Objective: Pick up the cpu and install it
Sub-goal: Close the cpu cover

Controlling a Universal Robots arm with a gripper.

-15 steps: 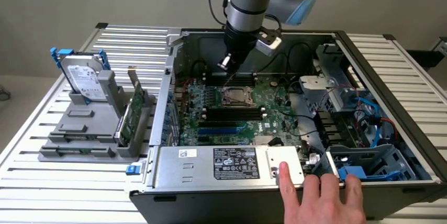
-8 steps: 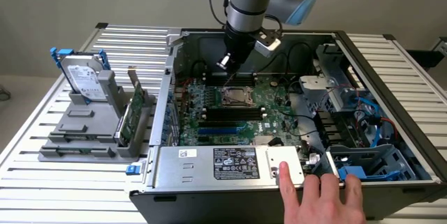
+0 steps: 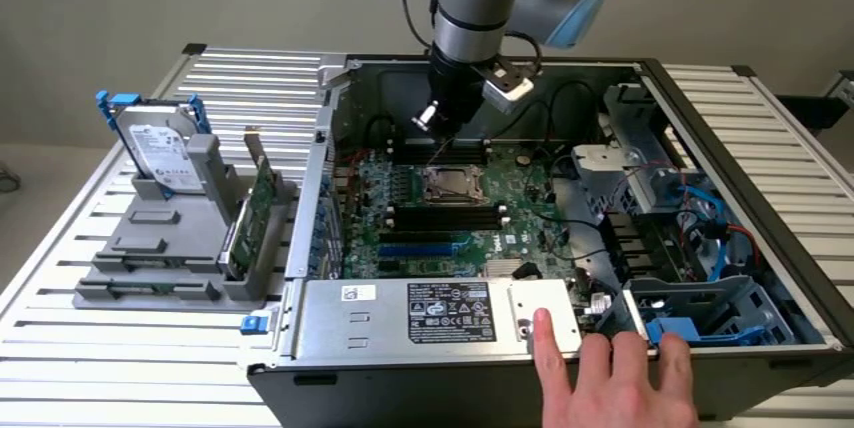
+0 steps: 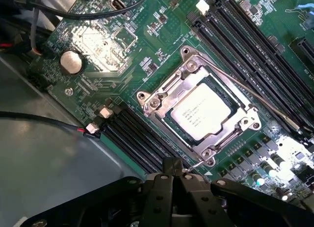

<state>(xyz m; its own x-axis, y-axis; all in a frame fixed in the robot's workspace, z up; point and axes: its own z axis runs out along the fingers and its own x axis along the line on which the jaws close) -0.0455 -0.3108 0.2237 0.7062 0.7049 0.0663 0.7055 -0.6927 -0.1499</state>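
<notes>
The claw point(image 4: 174, 167) is closed, its 2 fingers pressed together with nothing between them, and it hangs low over the motherboard point(image 4: 147, 50) inside the open computer case point(image 3: 747, 138). Just ahead of its tips lies the hooked end of the thin retention lever point(image 4: 255, 97), close enough that I cannot tell whether they touch. Directly beyond that is the socket frame point(image 4: 169, 92), folded flat, and the cpu point(image 4: 200, 112) sits inside it, silvery top up, square to the opening and level on all 4 sides. So the chip looks seated, and the work in hand appears to be at the lever. To do that well, the closed tips should bear on the lever only, travel slowly, and keep off the chip's lid and the small parts around the socket. Memory slots point(image 4: 132, 134) run alongside the frame, near the claw. Well away from the claw, at the case's front edge, a person's hand point(image 3: 621, 373) rests on the metal. Farther off, outside the case, a hard drive point(image 3: 160, 153) stands in a rack on the slatted surface point(image 3: 80, 348).
</notes>
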